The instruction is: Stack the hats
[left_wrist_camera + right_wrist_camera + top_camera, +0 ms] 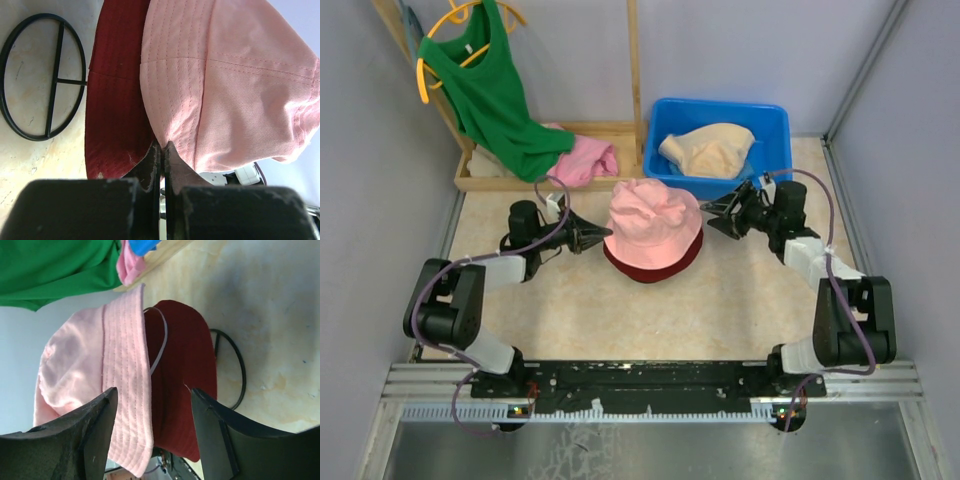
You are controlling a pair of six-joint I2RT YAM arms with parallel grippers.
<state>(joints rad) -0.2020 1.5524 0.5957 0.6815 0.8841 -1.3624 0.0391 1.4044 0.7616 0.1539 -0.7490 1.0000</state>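
Observation:
A pink hat (pixel 652 222) lies on top of a dark red hat (pixel 655 270) at the middle of the table, the red brim showing under its near edge. My left gripper (pixel 607 237) is at the stack's left side. Its jaws (pixel 162 145) are shut, pinching the pink hat (pixel 235 85) at its edge, beside the red hat (pixel 115 100). My right gripper (pixel 708 210) is at the stack's right side. It is open (pixel 153 390), with the brims of the pink hat (pixel 125 390) and the red hat (pixel 182 385) between its fingers. A beige hat (pixel 708 150) lies in the blue bin (pixel 775 120).
A black wire ring (pixel 42 75) lies on the table under the stack. A green shirt (pixel 485 90) hangs on a yellow hanger at the back left, over a wooden frame (pixel 520 182) that also holds a bright pink cloth (pixel 585 160). Grey walls close in both sides.

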